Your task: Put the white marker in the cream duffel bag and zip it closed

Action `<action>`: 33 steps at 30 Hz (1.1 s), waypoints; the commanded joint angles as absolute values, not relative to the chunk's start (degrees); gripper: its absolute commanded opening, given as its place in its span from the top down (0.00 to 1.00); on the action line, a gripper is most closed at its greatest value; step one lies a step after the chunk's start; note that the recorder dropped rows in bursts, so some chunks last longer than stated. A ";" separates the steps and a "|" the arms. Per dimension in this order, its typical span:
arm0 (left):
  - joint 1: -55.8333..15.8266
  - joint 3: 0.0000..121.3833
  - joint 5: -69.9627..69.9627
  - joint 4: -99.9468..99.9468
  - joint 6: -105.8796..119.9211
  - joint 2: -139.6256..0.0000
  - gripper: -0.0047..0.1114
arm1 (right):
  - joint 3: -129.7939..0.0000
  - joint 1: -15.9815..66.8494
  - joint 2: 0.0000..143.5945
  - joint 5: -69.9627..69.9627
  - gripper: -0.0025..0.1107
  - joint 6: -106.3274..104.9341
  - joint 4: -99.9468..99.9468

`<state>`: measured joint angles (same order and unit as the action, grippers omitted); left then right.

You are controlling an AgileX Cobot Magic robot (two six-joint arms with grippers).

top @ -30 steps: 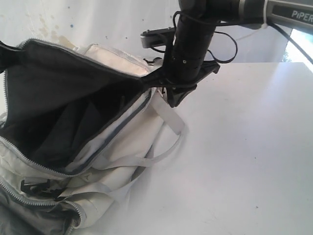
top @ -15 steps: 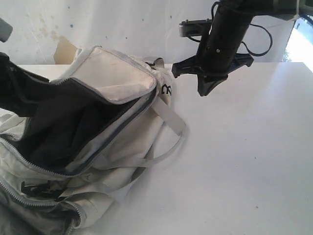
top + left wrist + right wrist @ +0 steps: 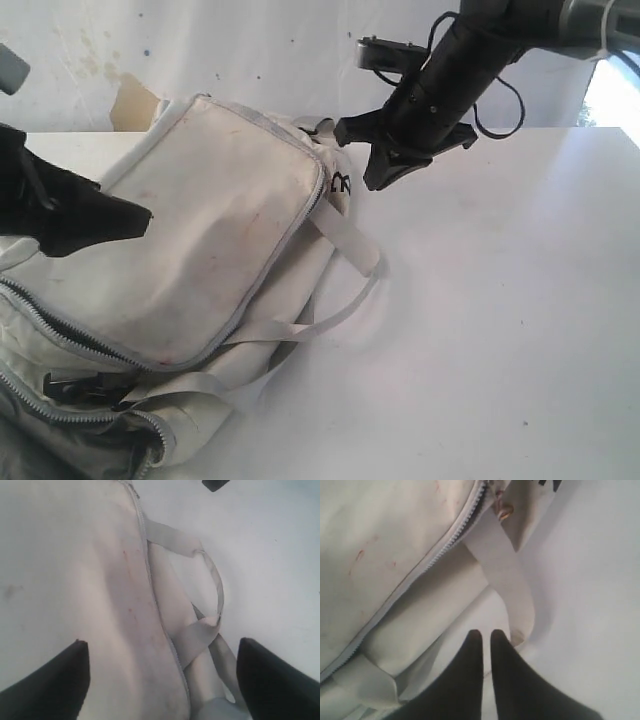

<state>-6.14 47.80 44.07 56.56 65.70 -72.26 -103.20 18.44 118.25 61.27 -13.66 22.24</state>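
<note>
Flap (image 3: 200, 220) fell shut, cream duffel bag (image 3: 295, 285) w/ inside hidden.

Cream duffel bag (image 3: 210, 230) fills the exterior view from eight o'clock to the centre, off-white, with faint reddish streaks across its top panel. A grey zipper (image 3: 318, 200) edges that panel, and the straps (image 3: 345, 245) beside it are pale grey. There's a small black logo (image 3: 342, 184) at the bag's two o'clock corner and a black buckle (image 3: 72, 385) at seven o'clock. The table (image 3: 500, 330) is plain white. The wall (image 3: 250, 50) is white too, with brownish spatter at eleven o'clock. The left gripper (image 3: 161, 680) and the right gripper (image 3: 486, 635) are both black.
</note>
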 commanded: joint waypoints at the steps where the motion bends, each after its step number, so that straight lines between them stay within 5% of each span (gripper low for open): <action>1: -6.10 48.18 41.38 50.84 50.54 -71.98 0.11 | -103.45 16.16 119.82 58.89 0.79 -17.96 25.24; 5: -5.98 50.64 39.55 41.64 33.57 -72.08 0.12 | -103.45 14.17 121.92 57.70 0.67 -25.13 32.97; 13: -5.87 62.64 50.52 34.05 11.24 -75.32 0.18 | -105.81 11.56 129.30 52.38 0.67 -49.30 51.20; 17: -5.87 62.78 58.81 17.61 -3.70 -76.06 0.19 | -106.40 11.10 129.53 52.82 0.65 -40.97 51.49; 21: -5.87 62.78 65.79 14.80 -9.09 -76.44 0.12 | -111.88 10.80 129.53 55.04 0.33 -40.55 50.94; 33: -5.99 60.29 69.22 8.76 -15.37 -78.73 0.10 | -121.65 12.48 136.48 52.73 0.33 -40.54 50.31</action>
